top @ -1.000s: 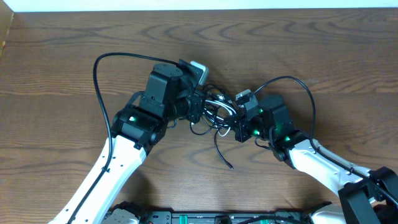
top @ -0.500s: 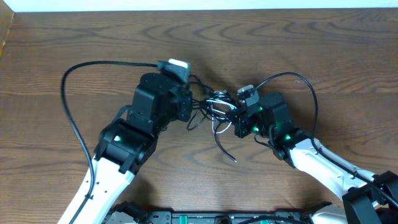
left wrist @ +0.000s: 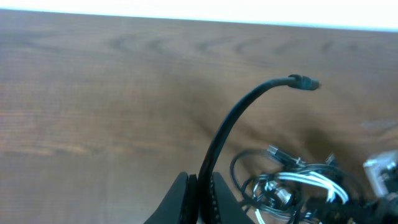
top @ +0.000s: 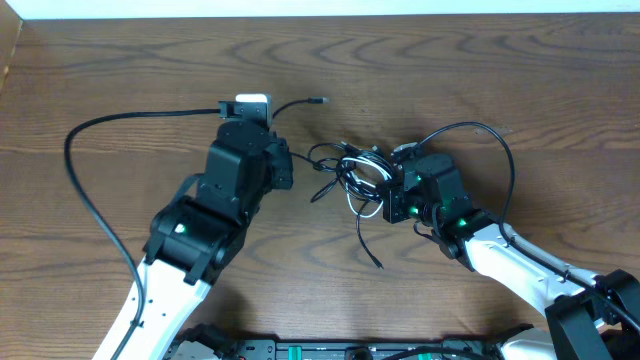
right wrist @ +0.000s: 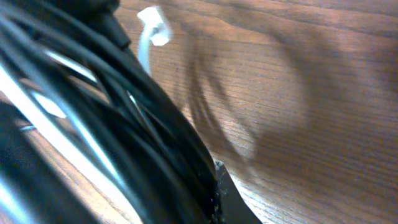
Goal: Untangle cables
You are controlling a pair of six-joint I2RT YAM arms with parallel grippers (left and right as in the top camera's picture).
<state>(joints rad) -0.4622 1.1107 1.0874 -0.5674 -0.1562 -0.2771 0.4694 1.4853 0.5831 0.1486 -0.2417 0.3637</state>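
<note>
Dark brown, with wavy lighter grain lines, across the wooden worktop (top: 120, 60). Matte black all along the long thin black cable (left wrist: 221, 135), plug tip silvery. White on the shorter thin white cable (left wrist: 308, 178) inside the tangle. Black on the boxy upper housing of the left arm (top: 235, 180), white on its lower link, one green light. Same black over white on the right arm (top: 440, 192), with three green lights. Plain white in the far strip (top: 320, 8) beyond the worktop.

A dark brown bench (top: 100, 80) with bold, swirling wood grain fills the view. A bright white strip (top: 300, 8) runs along its far edge. Soft shadows lie on the wood.
</note>
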